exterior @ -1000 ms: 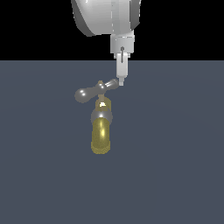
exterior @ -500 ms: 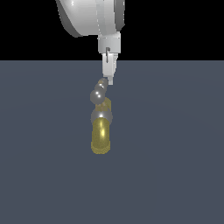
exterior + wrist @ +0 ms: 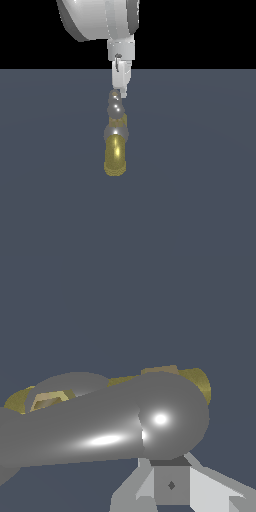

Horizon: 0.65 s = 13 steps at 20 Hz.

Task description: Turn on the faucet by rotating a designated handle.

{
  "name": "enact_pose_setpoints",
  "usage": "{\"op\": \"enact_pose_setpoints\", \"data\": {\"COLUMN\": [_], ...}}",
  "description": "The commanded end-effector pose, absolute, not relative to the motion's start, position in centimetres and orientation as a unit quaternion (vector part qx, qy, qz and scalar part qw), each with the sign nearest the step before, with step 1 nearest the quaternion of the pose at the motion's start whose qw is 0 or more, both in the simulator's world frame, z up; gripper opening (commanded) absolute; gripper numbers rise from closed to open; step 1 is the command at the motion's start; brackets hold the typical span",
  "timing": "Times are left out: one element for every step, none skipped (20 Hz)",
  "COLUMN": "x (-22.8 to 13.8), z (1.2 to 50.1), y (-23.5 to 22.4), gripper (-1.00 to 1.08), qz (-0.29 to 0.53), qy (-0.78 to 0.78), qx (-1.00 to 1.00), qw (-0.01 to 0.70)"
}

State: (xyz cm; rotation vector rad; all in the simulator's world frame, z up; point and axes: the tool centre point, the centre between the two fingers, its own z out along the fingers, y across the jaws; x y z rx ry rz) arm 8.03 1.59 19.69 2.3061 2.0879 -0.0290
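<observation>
Gold-spouted faucet stands upright, silver handle pointing straight away.

Glossy silver metal handle, shiny gold faucet.

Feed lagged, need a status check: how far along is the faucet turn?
Done: the handle has swung from crosswise to roughly in line with the gold spout. In hand: the claw presses against the handle's far end. Left: any further rotation; water flow isn't shown.

Simulator void: flat grey floor
</observation>
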Motion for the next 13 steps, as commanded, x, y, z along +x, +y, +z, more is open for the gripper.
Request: {"op": "enact_pose_setpoints", "data": {"x": [7.1,6.8,6.6,6.3,6.0,5.8,5.5,5.2,4.9,4.6,4.3,4.0,4.0], "z": [19.7,19.7,19.7,19.7,19.7,19.7,19.7,19.7,19.7,19.8,19.8,19.8,19.8], "y": [6.6,7.2,7.8,8.4,9.0,9.7,10.3,10.9,11.6,12.2,12.8,13.5,13.5], "gripper": [-1.00,-1.00,-1.00,-1.00,-1.00,-1.00,-1.00,-1.00,-1.00,-1.00,-1.00,-1.00,-1.00], "qz": [-0.004,-0.004,-0.004,-0.003,-0.003,-0.003,-0.002,-0.002,-0.001,-0.001,-0.001,0.000,0.000], "qy": [0.692,0.693,0.695,0.696,0.697,0.698,0.700,0.701,0.702,0.704,0.705,0.706,0.706], "qx": [0.722,0.721,0.719,0.718,0.717,0.716,0.714,0.713,0.712,0.710,0.709,0.708,0.708], "qw": [0.007,0.006,0.006,0.005,0.004,0.004,0.003,0.003,0.002,0.002,0.001,0.000,0.000]}}
